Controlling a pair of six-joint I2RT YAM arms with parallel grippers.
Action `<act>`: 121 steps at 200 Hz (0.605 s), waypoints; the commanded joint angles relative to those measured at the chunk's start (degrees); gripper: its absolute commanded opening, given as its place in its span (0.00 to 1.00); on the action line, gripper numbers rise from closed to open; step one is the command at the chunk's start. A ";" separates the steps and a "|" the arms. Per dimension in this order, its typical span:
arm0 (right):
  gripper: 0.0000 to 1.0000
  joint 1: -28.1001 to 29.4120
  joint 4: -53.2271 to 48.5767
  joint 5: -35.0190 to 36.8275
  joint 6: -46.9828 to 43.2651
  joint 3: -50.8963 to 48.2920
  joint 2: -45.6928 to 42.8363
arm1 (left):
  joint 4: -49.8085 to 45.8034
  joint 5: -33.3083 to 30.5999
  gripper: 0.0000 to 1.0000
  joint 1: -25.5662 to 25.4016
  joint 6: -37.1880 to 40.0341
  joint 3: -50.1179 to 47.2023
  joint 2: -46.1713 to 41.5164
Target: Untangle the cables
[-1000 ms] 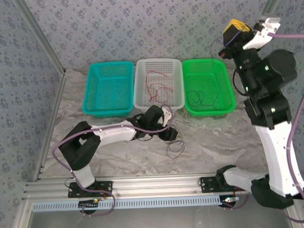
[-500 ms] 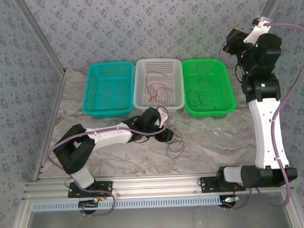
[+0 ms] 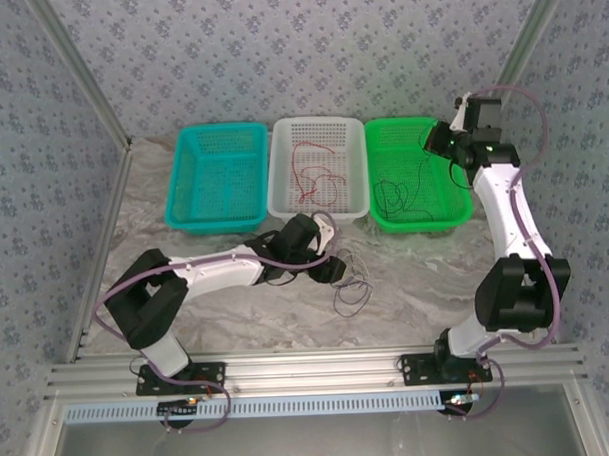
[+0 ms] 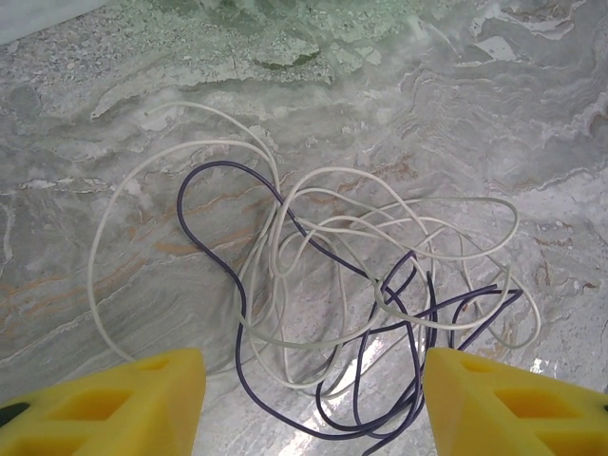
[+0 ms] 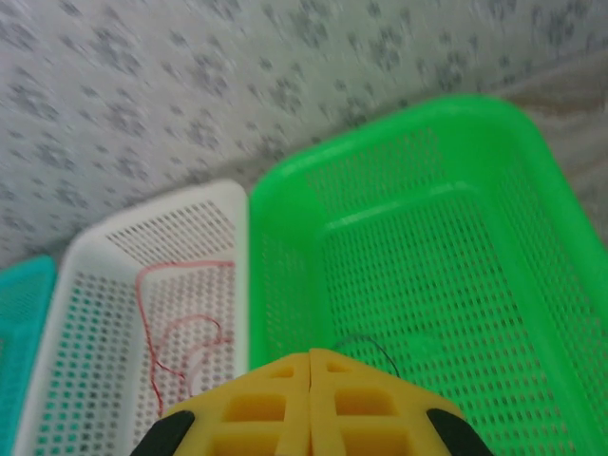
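The cables are thin, light and limp. They should slide easily on the smooth worktop (image 3: 427,284) and drag their neighbours along, so one outer loop, clear of the crossings, looks like the best place to pinch. The left tool (image 4: 313,385) hangs low with its jaws roughly half open and nothing between them. The knot lies on the worktop straight below and just ahead of its tips. There the white cable (image 4: 190,147) spreads in wide loops ahead and to either side. The dark cable (image 4: 220,162) threads through it and bunches nearest the tips, towards the right finger. The white loop farthest ahead on the left looks freest. The right tool (image 5: 311,356) is closed above the green basket (image 5: 275,190), and a black cable (image 3: 391,197) appears pinched at its tips, trailing down to coil inside the basket below. The red cable (image 5: 180,266) lies in the white basket (image 3: 279,179), to that tool's left.
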 commanded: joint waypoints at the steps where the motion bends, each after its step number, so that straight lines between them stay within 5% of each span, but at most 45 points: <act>1: 0.00 -0.50 -2.85 -0.76 -2.49 0.37 1.91 | -1.52 -0.34 0.62 0.34 0.70 0.75 -1.56; 76: 0.13 -0.20 -9.03 -1.12 -5.59 2.31 9.90 | -2.25 -0.37 0.62 0.30 0.54 1.73 -1.28; 103: 0.47 0.41 -12.94 -0.66 -6.79 5.48 13.03 | -2.44 -0.36 0.63 0.30 0.59 1.57 -1.21; 121: 0.57 1.11 -14.39 0.75 -7.33 6.95 13.91 | -2.68 -0.45 0.63 0.33 0.63 1.55 -1.23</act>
